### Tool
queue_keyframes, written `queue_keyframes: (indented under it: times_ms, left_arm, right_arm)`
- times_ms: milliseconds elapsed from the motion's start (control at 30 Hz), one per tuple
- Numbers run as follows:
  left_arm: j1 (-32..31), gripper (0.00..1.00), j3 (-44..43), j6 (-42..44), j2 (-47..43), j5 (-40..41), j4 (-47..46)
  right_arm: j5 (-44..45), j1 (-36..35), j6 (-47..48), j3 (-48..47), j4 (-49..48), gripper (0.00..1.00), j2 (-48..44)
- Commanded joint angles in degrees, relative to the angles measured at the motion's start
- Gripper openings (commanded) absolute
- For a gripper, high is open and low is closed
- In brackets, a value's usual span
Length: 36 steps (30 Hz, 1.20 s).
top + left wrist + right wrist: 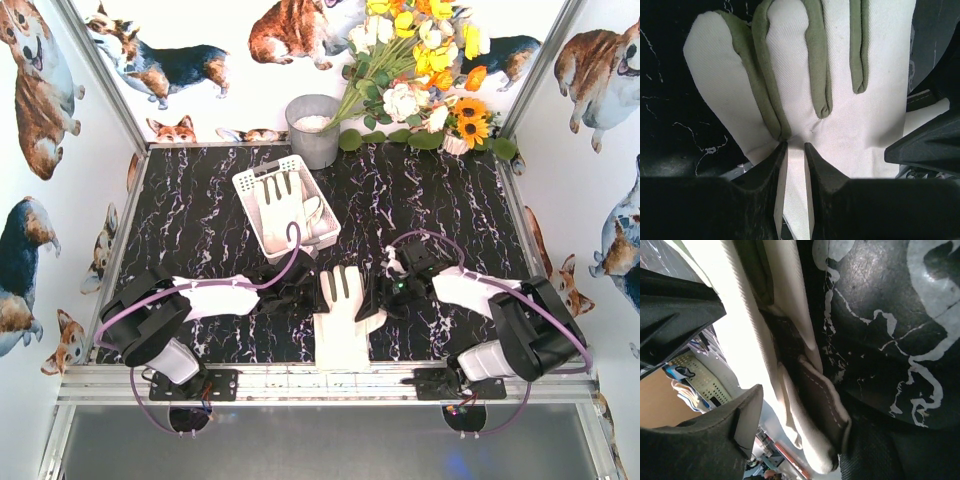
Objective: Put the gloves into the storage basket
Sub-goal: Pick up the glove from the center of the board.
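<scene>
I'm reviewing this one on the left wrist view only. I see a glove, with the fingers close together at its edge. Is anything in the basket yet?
Observer: Yes. The top view shows a second glove lying in the basket.
Operator: Where is the right gripper?
Observer: The right gripper is at the right side of the glove. Its jaws are open, with the glove's edge between them.
Operator: How does the basket lie from that glove?
Observer: In the top view it is beyond the glove and slightly to the left, not touching it.
</scene>
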State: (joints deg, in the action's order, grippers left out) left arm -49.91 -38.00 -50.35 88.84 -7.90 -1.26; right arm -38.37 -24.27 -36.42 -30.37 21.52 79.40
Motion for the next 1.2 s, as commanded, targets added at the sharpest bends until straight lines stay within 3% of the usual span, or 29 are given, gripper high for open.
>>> queue_keyframes:
  times_ms: [0, 300, 400, 533, 567, 967, 1167]
  left_arm:
    - [-0.28, 0.15, -0.31, 0.87, 1.73, 1.18, 2.92]
    - [-0.28, 0.16, -0.49, 0.95, 1.68, 0.99, 2.91]
    - [-0.31, 0.15, -0.41, 0.89, 1.28, 1.27, 3.09]
    - [-0.36, 0.16, -0.45, 0.86, -0.37, 2.19, 3.4]
    - [-0.36, 0.17, -0.56, 0.91, -1.06, 2.45, 3.57]
    - [1.06, 0.64, -1.68, 2.27, -13.57, 2.98, 6.8]
    - [3.87, 0.89, 3.16, 0.38, -20.88, -1.73, -0.62]
  right_arm:
    - [-0.29, -0.49, -0.29, 0.99, -5.46, 0.56, 1.87]
    - [-1.09, -2.79, -1.38, 0.66, -9.21, 0.48, 6.01]
    - [-1.33, -3.23, -1.22, 0.16, -9.12, 0.34, 6.19]
    - [-1.27, -3.24, -1.01, 0.01, -8.44, 0.02, 4.03]
    - [-1.19, -3.24, -0.91, -0.12, -7.97, 0.0, 3.22]
    - [-2.94, 0.29, 6.62, -6.94, 4.31, 0.0, -5.86]
    - [-3.04, 0.63, 14.46, -13.36, 13.76, 0.0, -11.09]
